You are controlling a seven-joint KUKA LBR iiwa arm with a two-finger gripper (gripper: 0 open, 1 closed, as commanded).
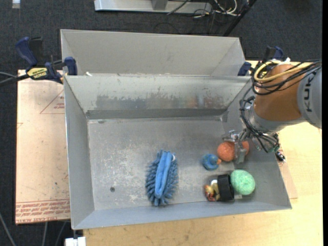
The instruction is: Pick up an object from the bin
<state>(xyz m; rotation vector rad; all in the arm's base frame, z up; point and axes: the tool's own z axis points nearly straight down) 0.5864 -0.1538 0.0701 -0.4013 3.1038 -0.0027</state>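
Low with the gripper (237, 150) at the right side of the bin (77, 152), close against an orange ball (225, 151) lying on the bottom there. Cannot tell whether wide or narrow. Not lifted yet; left to grasp firmly and to raise.

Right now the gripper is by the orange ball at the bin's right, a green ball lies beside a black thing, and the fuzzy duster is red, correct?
Not quite. The camera view shows the fuzzy duster is blue, not red. The rest holds: the gripper is by the orange ball at the right of the bin, and the green ball lies beside the black thing.
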